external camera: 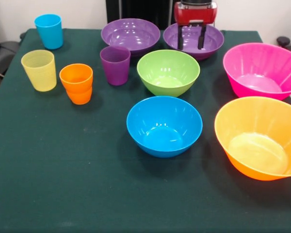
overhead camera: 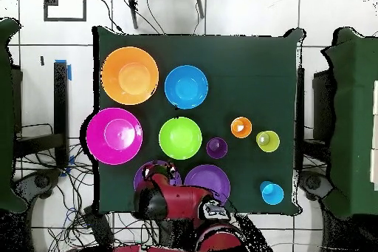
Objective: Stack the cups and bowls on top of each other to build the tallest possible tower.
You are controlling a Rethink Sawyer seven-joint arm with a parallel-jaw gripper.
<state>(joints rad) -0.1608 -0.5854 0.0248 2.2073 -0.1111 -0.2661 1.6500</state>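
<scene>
Nothing is stacked yet: all ten pieces are sitting apart on the dark green table (external camera: pixel 63 184). In the front view, one purple bowl (external camera: pixel 213 41) is lying directly beneath the gripper (external camera: pixel 191 38), whose two dark fingers are hanging spread apart, tips down over the bowl's hollow and pinching nothing; whether the tips are touching the bowl's inner surface cannot be told. The second purple bowl (external camera: pixel 130 35) is resting just to the left of it in this view, near but apart. In front of those two, the green bowl (external camera: pixel 168 72) is sitting mouth up, with the purple cup (external camera: pixel 115 65) just beside its left side. The blue bowl (external camera: pixel 164 125) is lying nearer the camera, well clear of the gripper. The pink bowl (external camera: pixel 262 70) and the orange bowl (external camera: pixel 259 137) are occupying the right side, the orange one nearer the camera and running off the picture's edge. At the left, the orange cup (external camera: pixel 76 83), the yellow cup (external camera: pixel 39 70) and the blue cup (external camera: pixel 49 31) are standing upright and apart, the blue one at the far corner. In the overhead view the red arm (overhead camera: pixel 173 208) is covering most of the bowl under the gripper.
</scene>
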